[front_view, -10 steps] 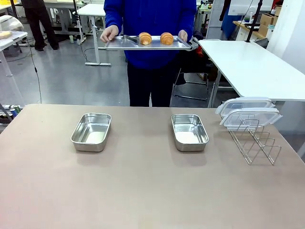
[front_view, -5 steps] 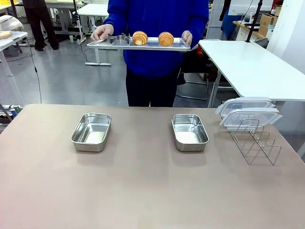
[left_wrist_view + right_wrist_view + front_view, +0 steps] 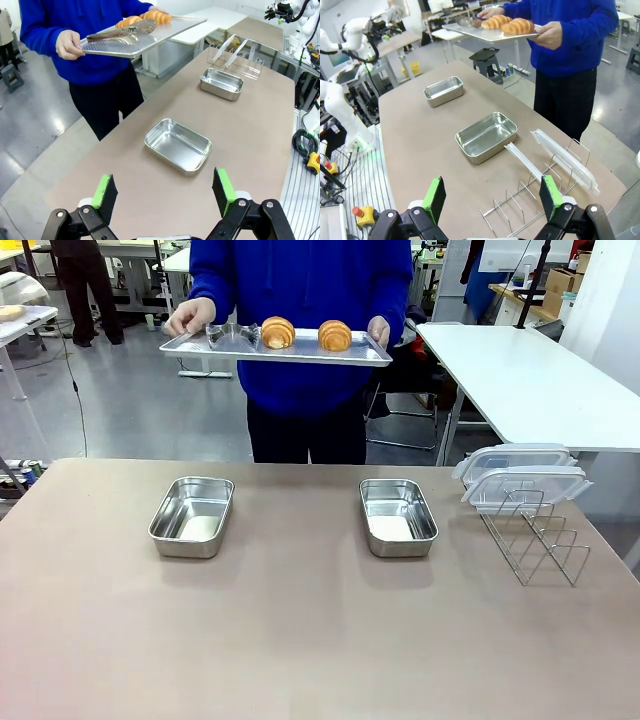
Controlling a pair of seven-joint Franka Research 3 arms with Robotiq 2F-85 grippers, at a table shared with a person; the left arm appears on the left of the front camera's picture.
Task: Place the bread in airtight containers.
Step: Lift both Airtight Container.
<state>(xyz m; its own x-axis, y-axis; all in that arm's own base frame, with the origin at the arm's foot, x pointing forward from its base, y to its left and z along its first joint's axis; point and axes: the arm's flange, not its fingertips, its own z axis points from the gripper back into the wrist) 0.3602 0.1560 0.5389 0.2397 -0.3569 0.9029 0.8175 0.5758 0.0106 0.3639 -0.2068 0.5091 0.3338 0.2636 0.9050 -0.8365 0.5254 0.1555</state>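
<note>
Far beyond wide-open, empty left claw (image 3: 164, 192) and right claw (image 3: 492, 196), croissants (image 3: 278, 333) on a tray (image 3: 300, 353)

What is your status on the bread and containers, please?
Left gripper and right gripper: jaws open, empty. Two croissants on the tray the person holds. Both steel containers empty on the table. Lids on the wire rack.
</note>
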